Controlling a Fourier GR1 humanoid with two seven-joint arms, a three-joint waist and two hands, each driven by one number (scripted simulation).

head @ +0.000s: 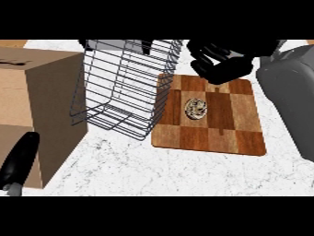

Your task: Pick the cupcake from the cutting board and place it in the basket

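A small cupcake (196, 109) with pale frosting sits near the middle of the checkered wooden cutting board (220, 133). To the board's left stands a dark wire basket (125, 87), its rim overlapping the board's left edge. My right hand (220, 60) hovers past the board's far edge, above and behind the cupcake, with fingers curled and nothing in them. My left hand (18, 166) shows at the lower left, fingers straight, resting beside the cardboard box.
A large cardboard box (23, 106) stands at the left, close against the basket. My grey right forearm (302, 101) runs along the right edge of the board. White marbled counter (173, 170) lies in front of the board.
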